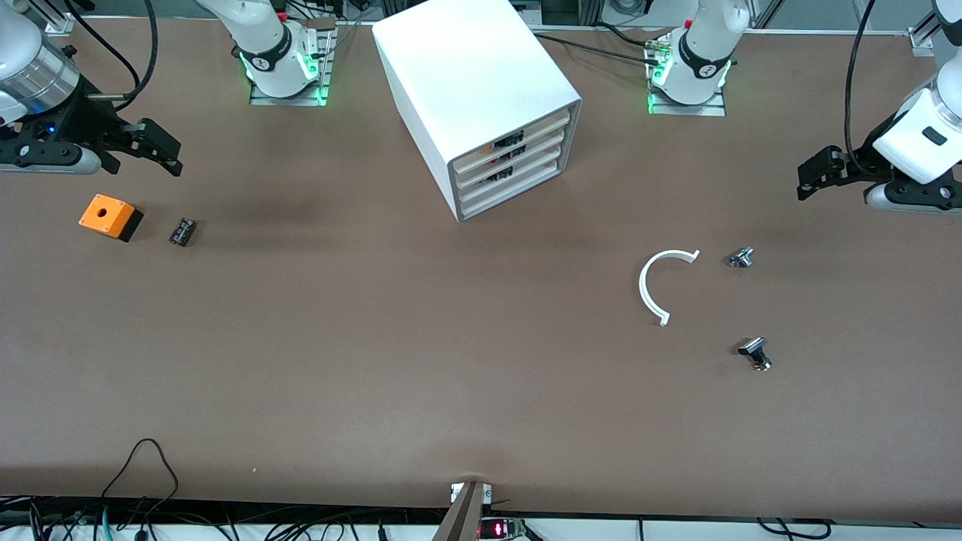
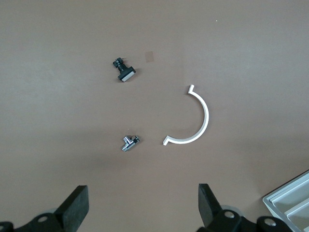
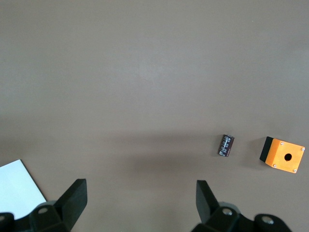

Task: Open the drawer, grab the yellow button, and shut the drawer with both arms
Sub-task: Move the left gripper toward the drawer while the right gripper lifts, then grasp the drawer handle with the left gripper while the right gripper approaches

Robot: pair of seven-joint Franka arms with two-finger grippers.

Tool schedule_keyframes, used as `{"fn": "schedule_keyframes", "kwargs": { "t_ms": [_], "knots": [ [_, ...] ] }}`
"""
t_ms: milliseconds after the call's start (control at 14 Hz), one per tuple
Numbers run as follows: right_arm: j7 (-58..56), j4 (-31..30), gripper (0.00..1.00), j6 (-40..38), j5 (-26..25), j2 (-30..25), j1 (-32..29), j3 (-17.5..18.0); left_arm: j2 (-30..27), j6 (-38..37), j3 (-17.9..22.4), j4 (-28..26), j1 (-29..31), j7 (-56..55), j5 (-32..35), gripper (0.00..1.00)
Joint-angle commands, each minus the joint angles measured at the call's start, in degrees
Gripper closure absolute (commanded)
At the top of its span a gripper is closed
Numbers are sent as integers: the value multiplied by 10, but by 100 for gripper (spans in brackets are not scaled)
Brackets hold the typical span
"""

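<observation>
The white cabinet (image 1: 466,83) stands at the middle of the table's robot edge, its four drawers facing the left arm's end. The uppermost drawer (image 1: 543,126) is shut flush with the three below it. The button is hidden; no yellow-orange cap shows on the table. My left gripper (image 1: 812,174) hangs open and empty over the table at the left arm's end; its own view (image 2: 143,208) shows bare table between the fingers. My right gripper (image 1: 164,149) hangs open and empty over the right arm's end, above bare table (image 3: 140,205).
An orange box with a hole (image 1: 109,216) and a flat black component (image 1: 182,231) lie under the right gripper. A white C-shaped strip (image 1: 661,282), a small metal part (image 1: 741,258) and a black part (image 1: 755,353) lie toward the left arm's end.
</observation>
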Motion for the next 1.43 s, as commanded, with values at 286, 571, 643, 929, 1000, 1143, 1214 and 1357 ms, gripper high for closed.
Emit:
{"fn": "schedule_keyframes", "kwargs": {
  "t_ms": [286, 571, 643, 929, 1000, 1143, 1214, 1357],
  "knots": [
    [9, 9, 0, -8, -6, 4, 1, 1, 5, -8, -2, 15, -2, 5, 12, 0],
    [9, -7, 0, -12, -8, 18, 1, 0, 4, -13, -2, 15, -2, 4, 12, 0],
    [10, -9, 0, -18, -8, 19, 1, 0, 4, -14, -2, 15, -2, 6, 7, 0],
    [7, -22, 0, -18, -4, 33, 1, 1, 18, -90, -15, 15, -4, 12, -50, 0],
    [5, -23, 0, -19, 0, 39, 1, 1, 27, -108, -32, 15, -4, 12, -63, 0],
    [5, -24, 0, -20, 0, 53, 5, 6, 49, -125, -60, 14, -4, 15, -87, 0],
    [8, -25, 0, -17, 0, 63, 6, 7, 63, -128, -71, 11, -4, 30, -114, 0],
    [12, -22, 0, -9, 1, 80, 8, 9, 86, -127, -73, 4, -3, 49, -180, 0]
  ]
}}
